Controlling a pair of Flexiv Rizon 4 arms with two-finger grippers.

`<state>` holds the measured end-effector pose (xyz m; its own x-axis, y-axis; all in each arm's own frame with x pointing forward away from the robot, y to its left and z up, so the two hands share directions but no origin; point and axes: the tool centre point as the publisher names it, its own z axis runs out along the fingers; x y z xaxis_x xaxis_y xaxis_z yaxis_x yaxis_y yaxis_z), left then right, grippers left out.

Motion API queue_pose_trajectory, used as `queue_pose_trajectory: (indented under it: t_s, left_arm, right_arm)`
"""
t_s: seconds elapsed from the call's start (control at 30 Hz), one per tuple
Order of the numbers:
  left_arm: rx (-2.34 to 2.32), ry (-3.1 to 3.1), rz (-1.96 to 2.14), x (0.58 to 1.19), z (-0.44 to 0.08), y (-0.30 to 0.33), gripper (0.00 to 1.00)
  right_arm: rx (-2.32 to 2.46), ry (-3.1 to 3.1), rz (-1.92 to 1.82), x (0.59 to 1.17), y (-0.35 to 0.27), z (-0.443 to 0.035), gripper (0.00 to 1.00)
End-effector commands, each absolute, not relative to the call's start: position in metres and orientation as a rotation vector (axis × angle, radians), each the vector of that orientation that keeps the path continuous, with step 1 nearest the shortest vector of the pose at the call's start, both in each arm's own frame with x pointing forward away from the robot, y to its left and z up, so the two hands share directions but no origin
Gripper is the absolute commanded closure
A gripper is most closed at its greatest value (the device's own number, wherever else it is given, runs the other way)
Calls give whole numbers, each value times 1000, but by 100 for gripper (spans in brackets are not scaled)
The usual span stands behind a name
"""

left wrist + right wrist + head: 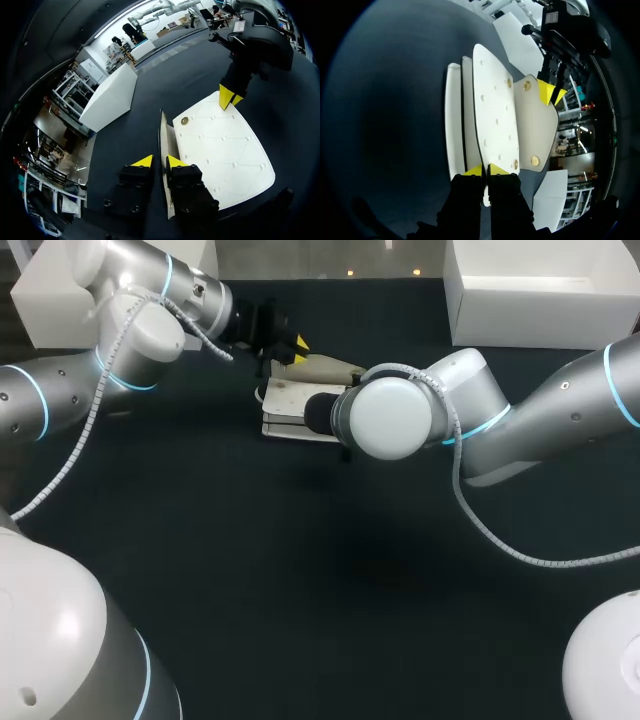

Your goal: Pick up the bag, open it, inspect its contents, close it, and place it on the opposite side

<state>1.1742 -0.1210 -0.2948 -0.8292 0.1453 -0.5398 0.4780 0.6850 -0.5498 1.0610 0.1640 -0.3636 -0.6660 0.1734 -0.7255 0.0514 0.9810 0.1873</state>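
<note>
Right end effector (486, 170) pinches the white bag (495, 110); left end effector (159, 161) still closing on it.

Right gripper (486, 171) pinches the white bag (495, 110) between its fingers (497, 170).

One bag (290, 405), cream-white, on one dark table (300, 580). On the bag, four brass studs (535, 160) countable from the right wrist view, only one from the left wrist view. Two arms: one left arm (60, 390), one right arm (560, 410). One white coiled cable (80, 455) along each, so two cables. Two grippers: one left gripper (159, 161), one right gripper (485, 170). Two yellow fingertips (143, 161) apiece, four altogether. Two white boxes (545, 285) at the table's far edge, one toward each corner.
</note>
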Motion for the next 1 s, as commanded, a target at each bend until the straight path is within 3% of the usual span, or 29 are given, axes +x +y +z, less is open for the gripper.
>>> queue_pose_trajectory:
  t_s: [0.03,1.0]
  left_arm:
    - [496,2415,-990,1170,-295,-119,100]
    - [627,2258,-938,1113,-341,-112,100]
  right_arm:
    - [156,2292,194,1062,164,-366,100]
    - [156,2292,194,1062,164,-366,100]
